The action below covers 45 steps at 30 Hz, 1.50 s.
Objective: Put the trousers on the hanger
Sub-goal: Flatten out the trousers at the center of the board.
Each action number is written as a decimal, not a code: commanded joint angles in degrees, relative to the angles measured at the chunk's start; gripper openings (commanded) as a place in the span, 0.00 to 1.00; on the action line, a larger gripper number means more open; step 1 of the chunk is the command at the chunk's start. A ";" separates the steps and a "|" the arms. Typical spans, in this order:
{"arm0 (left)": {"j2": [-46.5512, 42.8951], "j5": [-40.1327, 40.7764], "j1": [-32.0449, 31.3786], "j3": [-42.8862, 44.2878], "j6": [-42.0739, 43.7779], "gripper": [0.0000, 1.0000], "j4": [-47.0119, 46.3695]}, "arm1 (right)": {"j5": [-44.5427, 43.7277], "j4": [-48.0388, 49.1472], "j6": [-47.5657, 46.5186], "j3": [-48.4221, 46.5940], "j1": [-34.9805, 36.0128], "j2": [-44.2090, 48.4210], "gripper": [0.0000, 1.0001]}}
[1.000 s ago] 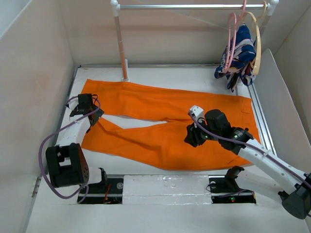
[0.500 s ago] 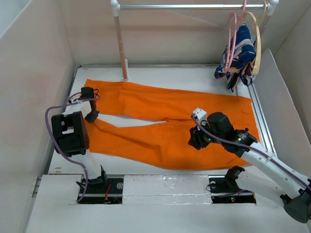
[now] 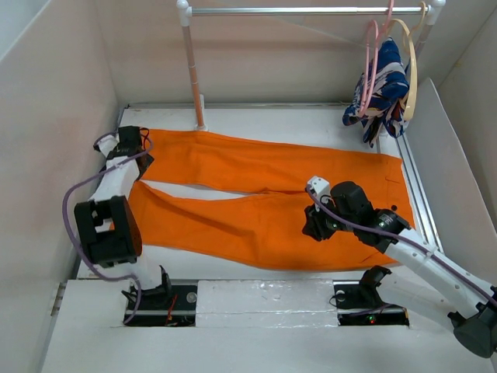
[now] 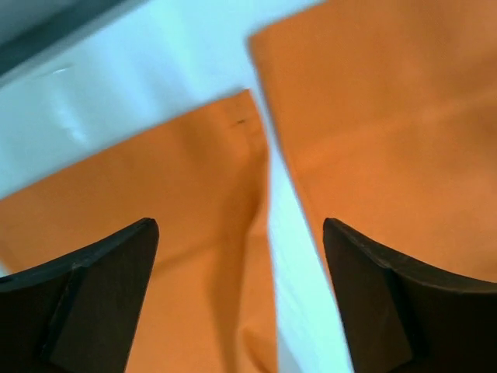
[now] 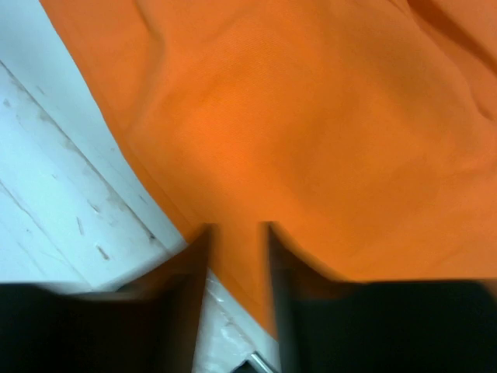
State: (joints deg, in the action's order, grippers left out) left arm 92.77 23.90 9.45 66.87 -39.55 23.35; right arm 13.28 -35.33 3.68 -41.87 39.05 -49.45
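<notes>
Left gripper (image 3: 124, 144) hangs with its two fingers (image 4: 101, 264) spread wide and nothing between them, low over the cuffs of the trousers (image 3: 256, 167), a little nearer to me than the white post (image 3: 192, 70) that rises from the back of the table (image 3: 256, 116). Its wrist view looks down at a slant on the thin strip of bare table that parts the two cuffs. Much farther from that post, the right gripper (image 3: 314, 225) hovers over the near edge of the trousers' seat. Its fingers (image 5: 190, 264) stand close together with the orange hem showing between them, but they neither hold the cloth nor rest against it. The trousers lie flat and spread out. Their long axis runs across the table, with the waist at the end away from the post and both legs pointing back toward it. The rear leg's cuff reaches past the post's foot, and the front leg angles slightly nearer to me. From the post's top a rail (image 3: 311, 11) runs sideways. At its far end the pink hanger (image 3: 366, 39) hangs by its hook, just beside a tan hanger (image 3: 411, 70) and a blue-and-white patterned garment (image 3: 384, 85), well apart from both grippers.
</notes>
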 commanded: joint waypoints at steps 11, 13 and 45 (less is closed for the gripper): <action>-26.26 -10.46 24.38 -27.59 -8.43 0.39 6.61 | 1.93 1.23 -2.27 0.38 -0.11 3.92 0.14; -24.31 -11.76 26.04 -27.67 -10.01 0.44 7.06 | 1.67 1.14 -2.80 0.29 -0.11 3.14 0.29; -30.88 -15.90 25.97 -27.24 -2.46 0.00 -0.08 | -1.32 -0.70 2.54 -0.85 -4.41 1.90 0.59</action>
State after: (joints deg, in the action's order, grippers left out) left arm 68.47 10.07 35.68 35.27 -44.29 19.75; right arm 14.46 -36.07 2.09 -41.50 36.80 -47.40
